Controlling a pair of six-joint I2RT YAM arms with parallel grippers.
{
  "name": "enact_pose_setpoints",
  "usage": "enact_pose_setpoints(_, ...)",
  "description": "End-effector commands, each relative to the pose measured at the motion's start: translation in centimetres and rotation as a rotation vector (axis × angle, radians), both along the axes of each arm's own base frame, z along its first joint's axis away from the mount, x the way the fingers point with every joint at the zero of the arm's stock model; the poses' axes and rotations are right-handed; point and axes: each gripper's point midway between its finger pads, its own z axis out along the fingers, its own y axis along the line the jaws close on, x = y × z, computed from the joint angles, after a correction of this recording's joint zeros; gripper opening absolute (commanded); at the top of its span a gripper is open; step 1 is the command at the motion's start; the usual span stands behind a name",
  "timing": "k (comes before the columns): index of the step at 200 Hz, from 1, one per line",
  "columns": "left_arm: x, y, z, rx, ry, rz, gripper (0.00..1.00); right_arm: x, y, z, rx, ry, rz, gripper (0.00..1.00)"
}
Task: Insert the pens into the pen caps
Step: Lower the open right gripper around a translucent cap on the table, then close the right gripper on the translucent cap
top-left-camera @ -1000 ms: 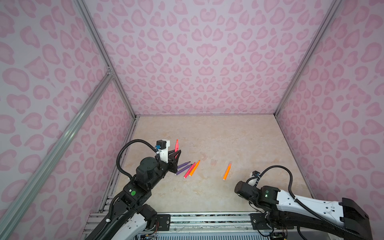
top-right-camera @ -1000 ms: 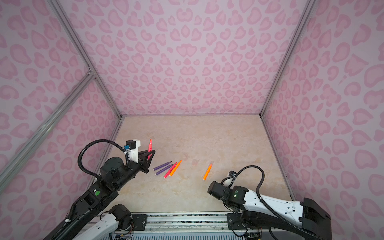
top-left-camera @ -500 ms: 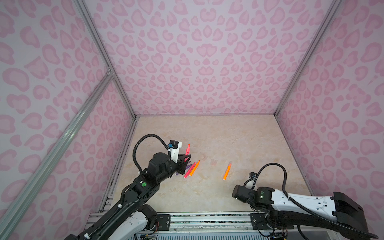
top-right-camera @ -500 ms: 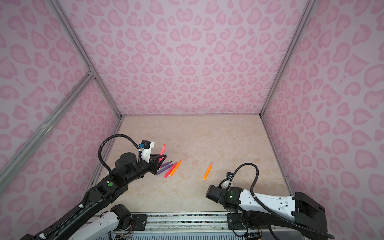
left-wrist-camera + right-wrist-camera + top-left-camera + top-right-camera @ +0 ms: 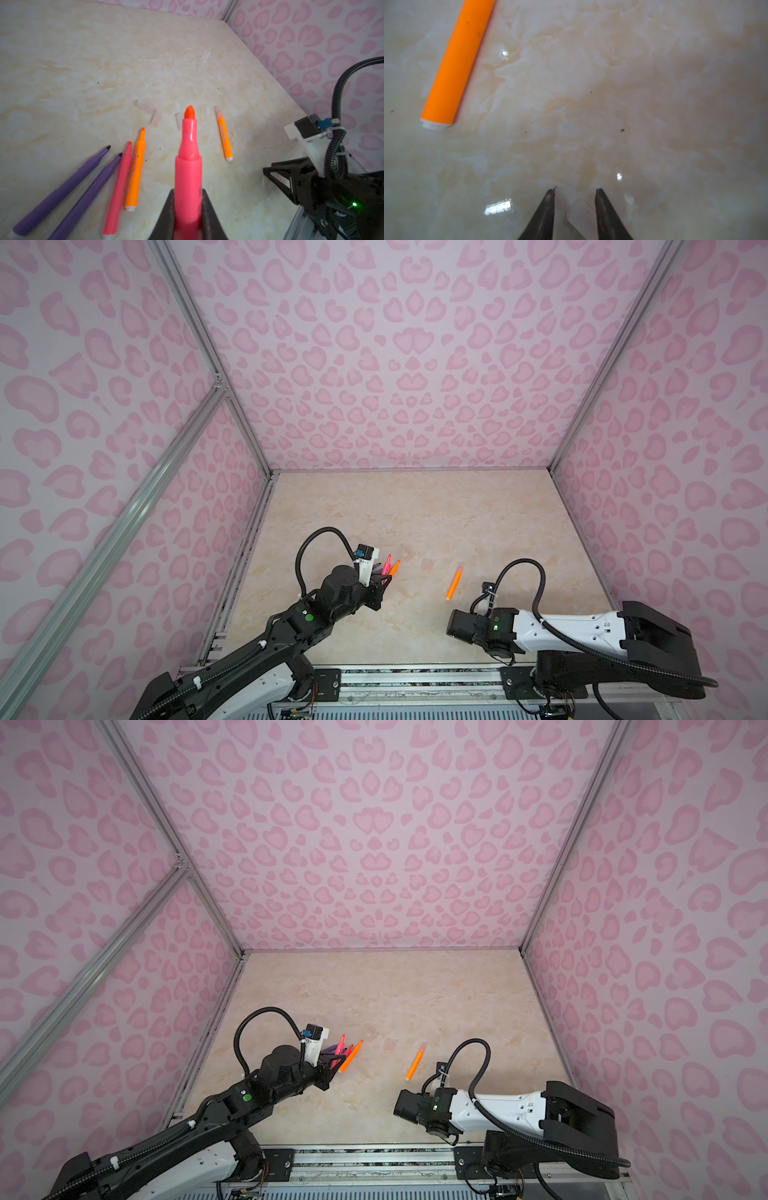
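My left gripper [image 5: 188,191] is shut on a pink-red pen [image 5: 188,158], whose bare tip points away from the camera. In both top views it hovers over the left group of pens [image 5: 388,564] [image 5: 341,1043]. Under it lie two purple pens [image 5: 62,187], a pink-red pen [image 5: 119,187] and an orange pen [image 5: 136,168]. Clear pen caps [image 5: 145,105] [image 5: 156,119] lie just beyond their tips. A second orange pen [image 5: 454,584] [image 5: 456,62] lies apart, a cap on its tip. My right gripper [image 5: 575,189] stands open low over the table, with a clear cap [image 5: 580,214] between its fingers and a gap on one side.
The beige marbled table [image 5: 415,510] is walled in by pink patterned panels at the back and both sides. A metal rail [image 5: 415,672] runs along the front edge. My right arm's wrist [image 5: 465,626] sits close to that edge.
My left arm has carried the pink-red pen to the right and nearer, over the row of pens. My right gripper has turned a little almost in place, and its jaws have narrowed.
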Motion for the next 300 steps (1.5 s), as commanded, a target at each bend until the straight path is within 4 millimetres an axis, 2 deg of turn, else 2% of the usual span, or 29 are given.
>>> enact_pose_setpoints(1,-0.1,-0.8,1.5,-0.031,-0.07,-0.002,0.03,-0.2,-0.5,-0.1,-0.019,-0.021,-0.008,0.39)
enact_pose_setpoints(28,-0.3,-0.3,1.7,-0.028,-0.086,0.017,0.03,-0.5,-0.8,-0.6,-0.039,0.003,-0.004,0.4)
enact_pose_setpoints(55,-0.4,0.6,2.1,-0.042,-0.112,0.047,0.03,-1.0,-0.1,-1.6,-0.019,0.037,0.028,0.41)
enact_pose_setpoints(70,-0.5,0.8,2.1,-0.038,-0.115,0.051,0.03,-1.1,-0.3,-1.9,-0.019,0.043,0.03,0.38)
enact_pose_setpoints(99,-0.2,0.6,1.9,-0.026,-0.109,0.055,0.03,-1.4,-0.8,-1.6,-0.005,0.031,0.021,0.36)
enact_pose_setpoints(129,-0.1,0.4,1.7,-0.015,-0.104,0.05,0.03,-1.7,-1.2,-1.0,0.02,0.013,0.031,0.39)
enact_pose_setpoints(179,-0.1,0.5,1.9,-0.014,-0.111,0.056,0.03,-2.1,-0.5,-1.2,0.034,0.047,0.09,0.4)
enact_pose_setpoints(196,-0.1,0.6,1.9,-0.012,-0.111,0.06,0.03,-2.1,-0.4,-1.4,0.028,0.052,0.099,0.37)
enact_pose_setpoints(214,-0.1,0.6,1.8,-0.011,-0.11,0.059,0.03,-2.1,-0.8,-1.3,0.013,0.047,0.083,0.22)
enact_pose_setpoints(234,-0.2,0.5,1.9,-0.015,-0.109,0.054,0.03,-2.1,-1.0,-1.3,0.007,0.045,0.076,0.18)
enact_pose_setpoints(255,-0.1,0.5,1.8,-0.013,-0.11,0.056,0.03,-2.1,-1.1,-1.3,0.006,0.048,0.074,0.18)
enact_pose_setpoints(300,-0.1,0.6,1.7,-0.009,-0.109,0.058,0.03,-2.0,-1.5,-1.4,-0.017,0.043,0.064,0.27)
